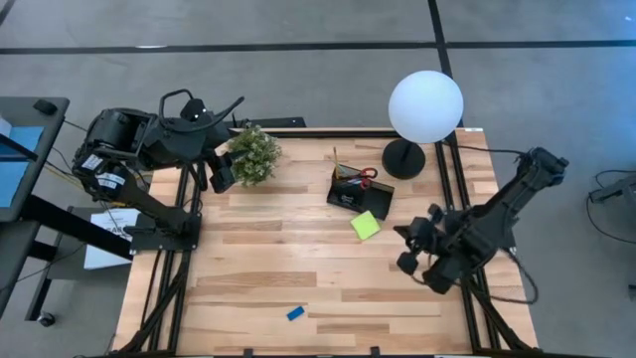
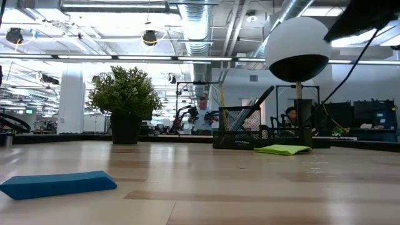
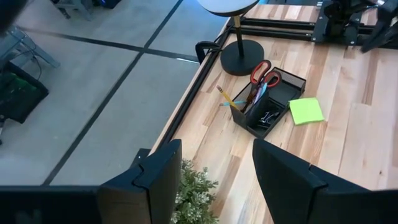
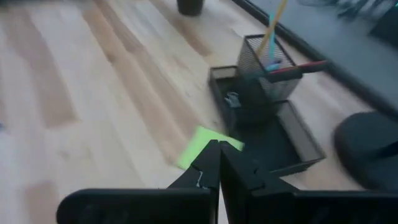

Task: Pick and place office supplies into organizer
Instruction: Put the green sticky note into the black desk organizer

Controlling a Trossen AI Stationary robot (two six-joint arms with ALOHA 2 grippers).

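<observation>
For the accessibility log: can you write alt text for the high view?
A black mesh organizer holding red-handled scissors sits mid-table, a lime-green sticky-note pad beside it and a blue eraser near the front edge. The open left gripper hovers by a potted plant; the shut right gripper hangs near the pad.

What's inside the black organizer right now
In the organizer: red-handled scissors, a yellow pencil and pens in its mesh cup, black clips in a tray. The cup's bottom is hidden.
</observation>
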